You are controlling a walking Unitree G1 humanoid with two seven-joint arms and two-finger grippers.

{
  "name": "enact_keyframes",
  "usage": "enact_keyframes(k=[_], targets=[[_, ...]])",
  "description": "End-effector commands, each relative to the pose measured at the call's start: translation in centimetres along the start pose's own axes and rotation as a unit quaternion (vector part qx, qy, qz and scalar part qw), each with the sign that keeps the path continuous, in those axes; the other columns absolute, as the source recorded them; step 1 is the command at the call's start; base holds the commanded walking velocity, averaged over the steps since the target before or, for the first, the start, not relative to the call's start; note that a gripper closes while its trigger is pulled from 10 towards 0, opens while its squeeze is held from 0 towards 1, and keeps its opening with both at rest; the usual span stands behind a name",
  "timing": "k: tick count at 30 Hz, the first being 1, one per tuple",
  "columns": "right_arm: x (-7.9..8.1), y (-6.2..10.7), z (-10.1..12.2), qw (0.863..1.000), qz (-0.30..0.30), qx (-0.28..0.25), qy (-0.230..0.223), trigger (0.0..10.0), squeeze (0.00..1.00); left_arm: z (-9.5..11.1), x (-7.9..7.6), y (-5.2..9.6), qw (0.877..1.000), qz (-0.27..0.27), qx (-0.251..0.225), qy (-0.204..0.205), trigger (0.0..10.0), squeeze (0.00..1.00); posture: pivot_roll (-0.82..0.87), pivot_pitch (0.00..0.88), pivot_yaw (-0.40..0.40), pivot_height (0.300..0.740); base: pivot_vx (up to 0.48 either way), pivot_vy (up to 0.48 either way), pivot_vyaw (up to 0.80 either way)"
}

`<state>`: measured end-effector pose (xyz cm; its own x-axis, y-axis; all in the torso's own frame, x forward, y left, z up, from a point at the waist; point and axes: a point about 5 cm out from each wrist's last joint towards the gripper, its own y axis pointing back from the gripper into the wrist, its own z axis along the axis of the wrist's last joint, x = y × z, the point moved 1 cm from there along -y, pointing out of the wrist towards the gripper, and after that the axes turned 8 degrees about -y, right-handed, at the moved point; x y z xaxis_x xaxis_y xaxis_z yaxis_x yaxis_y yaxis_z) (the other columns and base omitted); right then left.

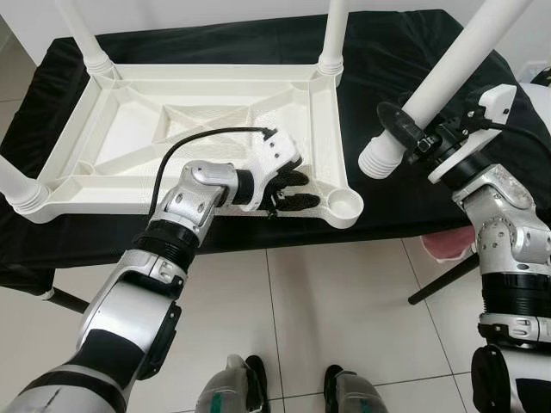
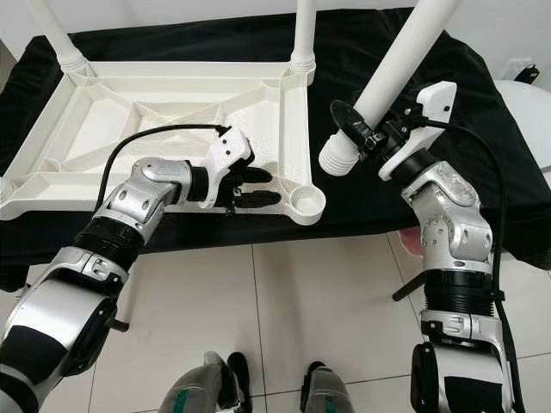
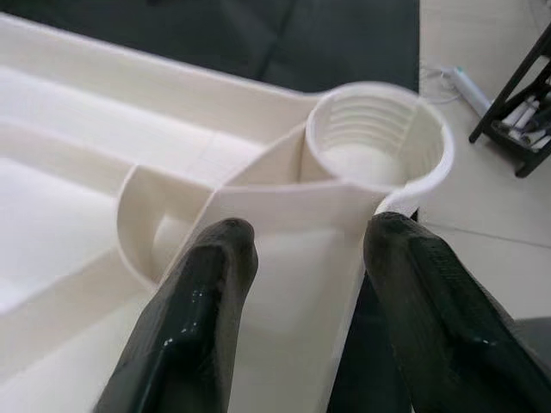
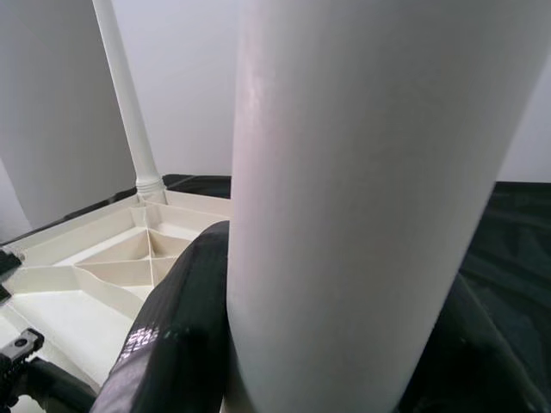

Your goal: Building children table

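the white tabletop (image 1: 129, 129) lies upside down on the black-covered surface (image 1: 405, 52), with screwed-in legs (image 1: 331, 34) standing at three corners. the left gripper (image 1: 288, 191) has its jaws open around the rim beside the empty threaded socket (image 1: 346, 205) at the near corner. to the right, the right gripper (image 1: 413, 138) has its jaws clamped on a loose white table leg (image 1: 448, 73), held tilted above the surface with its threaded end near that socket.
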<state>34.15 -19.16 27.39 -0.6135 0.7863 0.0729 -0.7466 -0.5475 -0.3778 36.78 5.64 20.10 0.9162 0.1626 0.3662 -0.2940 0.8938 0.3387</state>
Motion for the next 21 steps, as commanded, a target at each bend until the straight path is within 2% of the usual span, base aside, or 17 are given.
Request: enact_keyframes(k=[1,11,13,16,21], targets=[[0.3,-0.3,0.4,1.0,0.01,-0.014,0.0,10.0,0.0,-0.7,2.0,0.4,0.985,0.169,0.033,-0.001,10.0,0.0,-0.14,0.17,0.069,0.74,0.0,0.0,0.0],[0.2,-0.3,0.5,1.0,0.01,-0.014,0.001,10.0,0.0,-0.3,1.0,-0.1,0.99,0.137,0.015,-0.011,10.0,0.0,-0.14,0.171,0.07,0.74,0.0,0.0,0.0],[0.2,-0.3,0.5,1.0,0.01,-0.015,0.001,10.0,0.0,-0.1,0.9,-0.2,0.991,0.131,0.011,-0.018,10.0,0.0,-0.14,0.171,0.07,0.74,0.0,0.0,0.0],[0.2,-0.3,0.5,1.0,0.01,-0.015,0.0,10.0,0.0,1.3,-0.4,-0.5,0.995,0.08,-0.027,-0.05,10.0,0.0,-0.14,0.172,0.069,0.74,0.0,0.0,0.0],[0.2,-0.4,0.5,1.0,0.011,-0.015,0.0,10.0,0.0,1.0,-1.0,-0.8,0.996,0.067,-0.022,-0.062,10.0,0.0,-0.13,0.172,0.068,0.74,0.0,0.0,0.0]])
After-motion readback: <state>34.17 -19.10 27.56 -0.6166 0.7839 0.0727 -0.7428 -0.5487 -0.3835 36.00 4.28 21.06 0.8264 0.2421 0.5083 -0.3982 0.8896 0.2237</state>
